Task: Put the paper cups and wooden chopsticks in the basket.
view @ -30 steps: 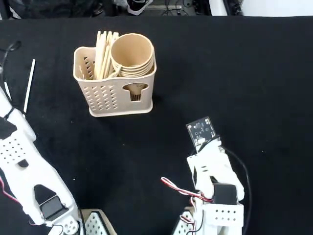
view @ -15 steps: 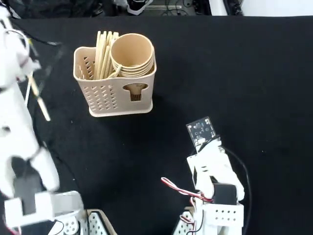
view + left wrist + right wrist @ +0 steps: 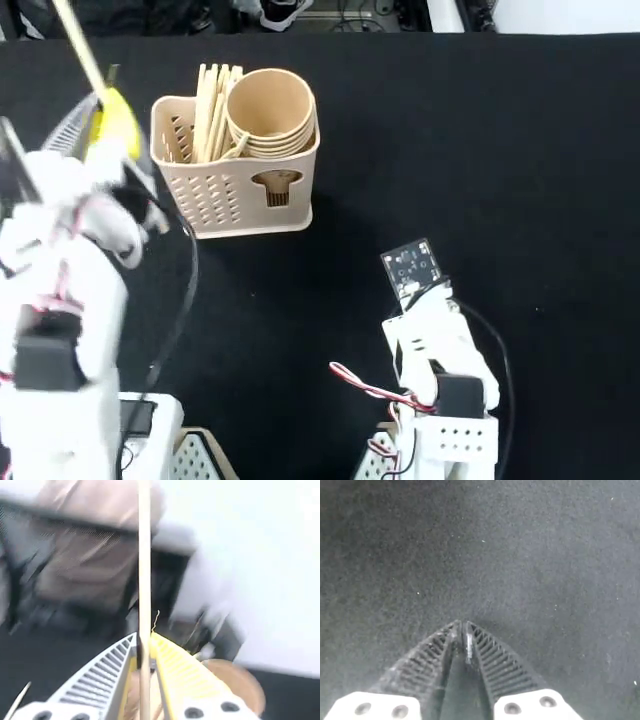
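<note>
Left hand raised, pinching chopstick, right hand closed, low

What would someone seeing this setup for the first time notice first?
The left end effector stands out, shut on a single chopstick that it holds above the table, just beside the basket. The basket catches the eye next, holding a stack of cups and a bundle of chopsticks. The right end effector is shut and empty over bare black cloth.
</note>
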{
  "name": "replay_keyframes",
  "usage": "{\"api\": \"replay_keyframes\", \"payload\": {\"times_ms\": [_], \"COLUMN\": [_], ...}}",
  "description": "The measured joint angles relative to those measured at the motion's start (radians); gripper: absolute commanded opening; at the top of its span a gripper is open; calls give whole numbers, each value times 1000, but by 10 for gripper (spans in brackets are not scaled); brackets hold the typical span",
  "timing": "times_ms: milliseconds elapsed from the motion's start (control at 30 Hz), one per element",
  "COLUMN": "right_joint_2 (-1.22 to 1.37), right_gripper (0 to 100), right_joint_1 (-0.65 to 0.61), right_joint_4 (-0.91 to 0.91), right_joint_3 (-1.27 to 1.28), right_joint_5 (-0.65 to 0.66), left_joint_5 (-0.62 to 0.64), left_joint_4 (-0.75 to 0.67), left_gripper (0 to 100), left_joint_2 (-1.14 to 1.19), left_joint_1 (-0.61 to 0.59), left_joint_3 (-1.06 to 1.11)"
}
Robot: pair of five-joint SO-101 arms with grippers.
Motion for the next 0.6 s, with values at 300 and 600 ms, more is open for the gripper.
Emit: {"api": "replay_keyframes", "payload": {"times_ms": [300,600], "right_joint_2": [0,0], "right_gripper": [13,13], "right_joint_1": [0,0], "right_joint_4": [0,0], "right_joint_3": [0,0], "right_joint_5": [0,0], "left_joint_5": [0,3], "left_joint_4": [-381,-496], "left_gripper": [29,29], "left_joint_2": [107,552], "left_joint_1": [58,-15], "left_joint_3": [121,-29]}}
